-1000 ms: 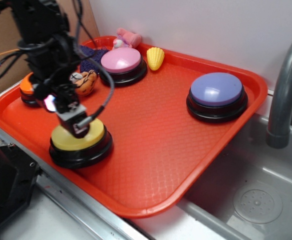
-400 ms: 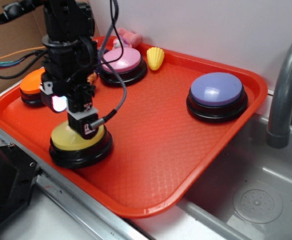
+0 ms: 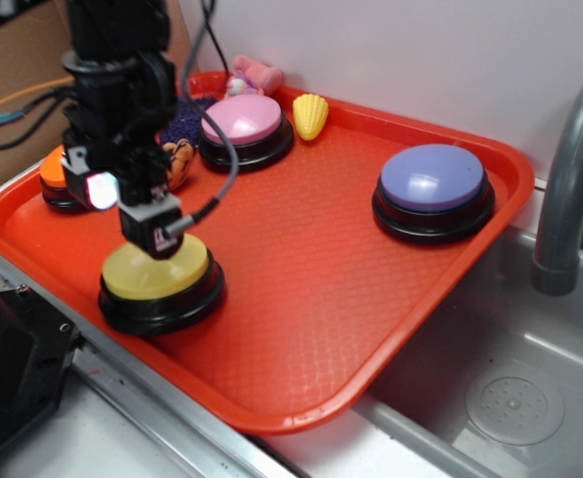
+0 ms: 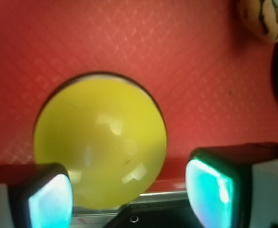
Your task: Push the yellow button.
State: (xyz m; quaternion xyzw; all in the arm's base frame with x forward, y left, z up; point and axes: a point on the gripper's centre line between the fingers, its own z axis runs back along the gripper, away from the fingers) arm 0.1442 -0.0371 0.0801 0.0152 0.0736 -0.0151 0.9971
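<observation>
Exterior view: the gripper (image 3: pixel 154 242) has turned slightly since a moment ago, now sitting over the rear left part of the yellow button (image 3: pixel 159 275), which stands at the near left corner of the red tray (image 3: pixel 311 289). Whether it touches the dome is unclear. Behind it lie an orange button (image 3: pixel 54 177), a pink button (image 3: pixel 242 127), a corn toy (image 3: pixel 310 116) and, far right, a purple button (image 3: pixel 433 189).

Wrist view: the fingers (image 4: pixel 32 197) stand spread apart with nothing between them, the yellow button (image 4: pixel 100 146) just ahead. A striped toy (image 4: pixel 264 19) sits at top right.
</observation>
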